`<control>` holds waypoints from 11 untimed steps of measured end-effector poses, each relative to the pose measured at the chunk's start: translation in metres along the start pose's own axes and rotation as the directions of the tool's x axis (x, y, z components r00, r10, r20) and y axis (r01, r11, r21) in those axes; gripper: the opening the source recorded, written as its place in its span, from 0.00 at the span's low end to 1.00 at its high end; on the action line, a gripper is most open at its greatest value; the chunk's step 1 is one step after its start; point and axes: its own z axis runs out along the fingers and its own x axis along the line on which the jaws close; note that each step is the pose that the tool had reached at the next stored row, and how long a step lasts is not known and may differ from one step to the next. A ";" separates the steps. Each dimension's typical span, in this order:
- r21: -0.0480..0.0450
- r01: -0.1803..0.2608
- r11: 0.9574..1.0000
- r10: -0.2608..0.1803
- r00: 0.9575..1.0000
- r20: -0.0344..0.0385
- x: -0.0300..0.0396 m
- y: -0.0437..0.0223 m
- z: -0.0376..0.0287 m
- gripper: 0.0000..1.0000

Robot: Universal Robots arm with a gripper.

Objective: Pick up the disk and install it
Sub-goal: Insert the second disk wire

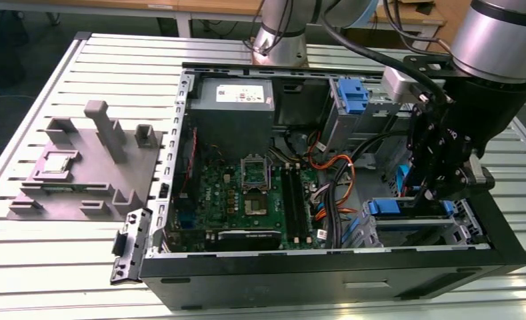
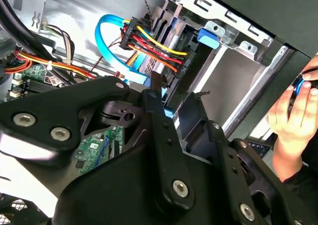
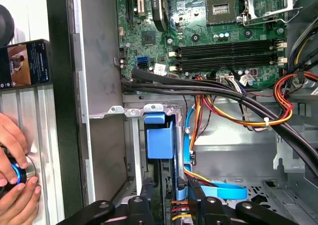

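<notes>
The tool [image 1: 443, 190] hangs over the drive bay [image 1: 409, 223], not yet pinching the disk [image 3: 160, 138]. The orange wires [image 3: 218, 113] sit near and could snag it.

The arm [image 1: 503, 40] reaches down, wrist vertical, gripper [image 1: 427, 193] pointing straight down. A person's hand [image 3: 15, 185] curls near it; the jaws are part open.

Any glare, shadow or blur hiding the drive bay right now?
Exterior view: glare streaks the slatted table; the arm shades the drive bay. Second wrist view: the black claw body looms soft up close, while the cable bundle behind is sharp. First wrist view: evenly lit, motherboard crisp, blue carrier clear.
</notes>
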 end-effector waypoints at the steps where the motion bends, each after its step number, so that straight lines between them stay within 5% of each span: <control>1: 0.000 0.000 1.000 0.000 1.000 0.001 0.0000 0.0000 -0.0002 0.41; 11: 0.000 0.000 1.000 0.000 1.000 0.004 0.0000 0.0000 -0.0002 0.41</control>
